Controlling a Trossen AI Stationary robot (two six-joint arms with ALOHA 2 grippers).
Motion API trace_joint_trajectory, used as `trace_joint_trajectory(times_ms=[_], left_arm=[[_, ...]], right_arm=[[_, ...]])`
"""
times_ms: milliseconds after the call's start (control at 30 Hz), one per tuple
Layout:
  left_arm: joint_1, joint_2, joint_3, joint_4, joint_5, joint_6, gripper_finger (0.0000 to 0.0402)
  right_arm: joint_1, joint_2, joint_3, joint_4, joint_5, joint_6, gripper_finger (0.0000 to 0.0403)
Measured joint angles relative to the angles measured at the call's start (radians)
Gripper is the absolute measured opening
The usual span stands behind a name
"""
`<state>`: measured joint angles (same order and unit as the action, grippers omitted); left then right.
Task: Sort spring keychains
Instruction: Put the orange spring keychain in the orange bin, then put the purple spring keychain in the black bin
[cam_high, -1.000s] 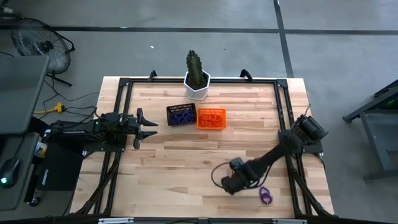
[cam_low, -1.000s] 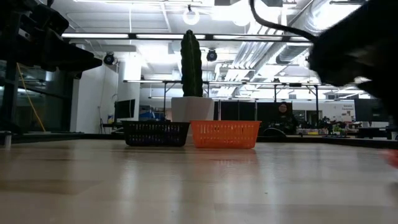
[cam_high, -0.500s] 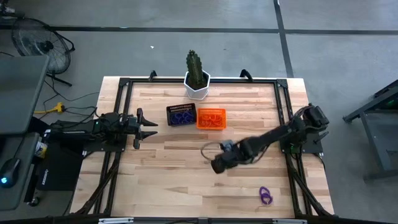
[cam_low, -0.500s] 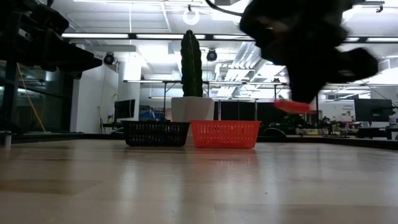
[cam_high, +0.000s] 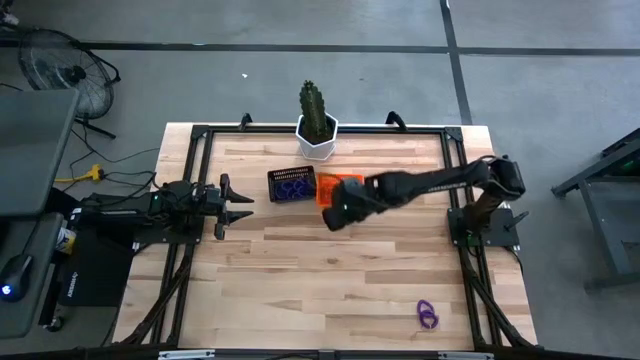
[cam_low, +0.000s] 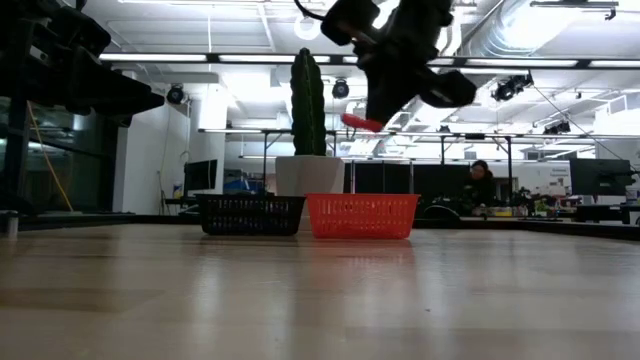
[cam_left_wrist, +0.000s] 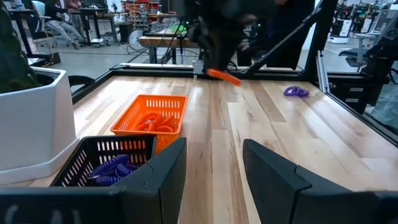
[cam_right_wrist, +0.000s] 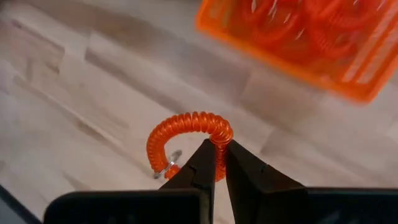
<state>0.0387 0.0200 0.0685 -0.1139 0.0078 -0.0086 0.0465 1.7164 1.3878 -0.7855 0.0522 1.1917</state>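
My right gripper (cam_high: 334, 216) hangs above the table at the near left corner of the orange mesh basket (cam_high: 349, 180), shut on an orange spring keychain (cam_right_wrist: 186, 127), which also shows in the low view (cam_low: 360, 122). The basket holds several orange keychains (cam_left_wrist: 152, 121). Beside it, the black mesh basket (cam_high: 291, 184) holds purple keychains (cam_left_wrist: 115, 168). One purple keychain (cam_high: 428, 314) lies on the table near the front right. My left gripper (cam_left_wrist: 214, 165) waits open at the table's left side, pointing level. My right gripper pinches the orange keychain's coil at one spot on its arc (cam_right_wrist: 219, 138) between its two fingertips. The fingers slant down from the table's right. The coil curves away from the fingers, with a small metal ring (cam_right_wrist: 171, 163) at its free end, lifted clear of the table.
A white pot with a cactus (cam_high: 317, 132) stands at the far edge behind the baskets. A black frame (cam_high: 200, 135) runs around the tabletop. Bare wood lies across the near half of the table.
My right gripper has swung from the table's near right part toward the far edge and the left, rising as it went. It has stayed shut on the orange keychain and has carried it clear of the table as far as the orange basket.
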Motion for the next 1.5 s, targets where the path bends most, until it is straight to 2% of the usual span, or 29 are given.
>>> trace_joint_trajectory(times_ms=[200, 567, 933, 1200, 1500], left_arm=[[0.0, 0.0, 0.0, 0.0, 0.0, 0.0, 0.0156], [0.0, 0.0, 0.0, 0.0, 0.0, 0.0, 0.0156], [0.0, 0.0, 0.0, 0.0, 0.0, 0.0, 0.0156], [0.0, 0.0, 0.0, 0.0, 0.0, 0.0, 0.0156], [0.0, 0.0, 0.0, 0.0, 0.0, 0.0, 0.0156]], right_arm=[[-0.086, 0.028, 0.11, -0.124, 0.001, -0.083, 0.0019], [-0.223, 0.237, 0.375, -0.358, -0.041, -0.172, 0.0021], [-0.324, 0.362, 0.382, -0.373, -0.084, -0.179, 0.0023], [-0.335, 0.385, 0.382, -0.376, -0.08, -0.187, 0.0026], [-0.335, 0.385, 0.382, -0.407, -0.036, -0.179, 0.0089]])
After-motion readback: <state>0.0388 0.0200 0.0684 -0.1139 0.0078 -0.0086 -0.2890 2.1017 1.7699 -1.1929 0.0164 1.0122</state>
